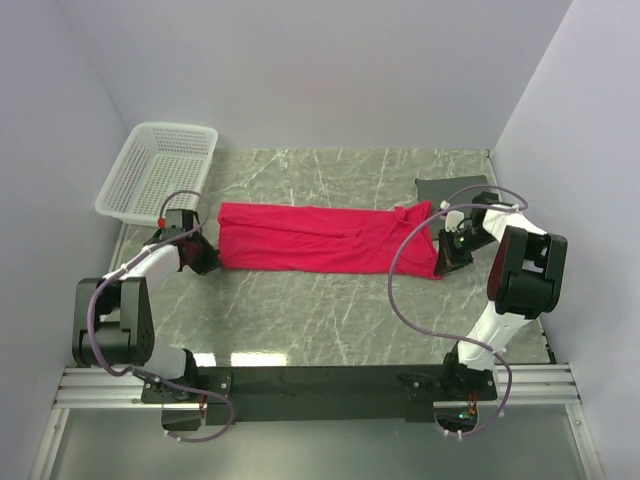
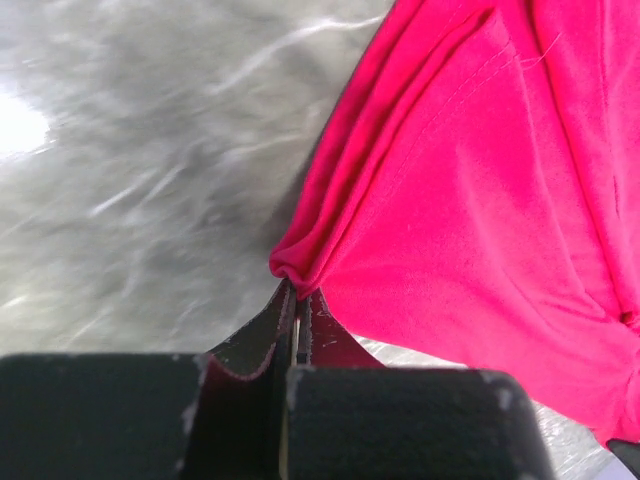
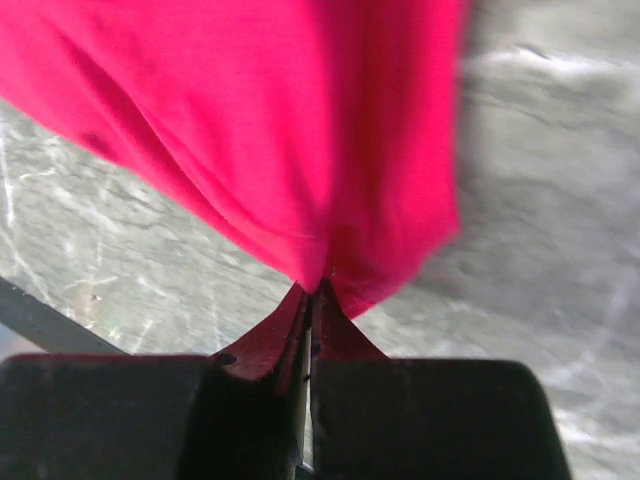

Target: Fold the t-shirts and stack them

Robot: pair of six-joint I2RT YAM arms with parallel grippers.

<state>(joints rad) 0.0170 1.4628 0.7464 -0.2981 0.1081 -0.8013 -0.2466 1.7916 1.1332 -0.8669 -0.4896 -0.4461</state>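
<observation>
Left claw [image 2: 296, 305] clamps a thin pinch of the shirt [image 2: 480, 200] at its corner; right claw [image 3: 314, 298] nips the far end likewise. The shirt lies stretched between them. Either shallow bite could slip if they pull apart.

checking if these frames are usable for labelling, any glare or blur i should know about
Top external: sharp overall, with white glare patches on the table near its front edge. Left wrist: t-shirt crisp down to its stitching, table streaky and blurred with a blown-out spot at left. Right wrist: fabric soft, its right edge smeared, table hazy.
</observation>
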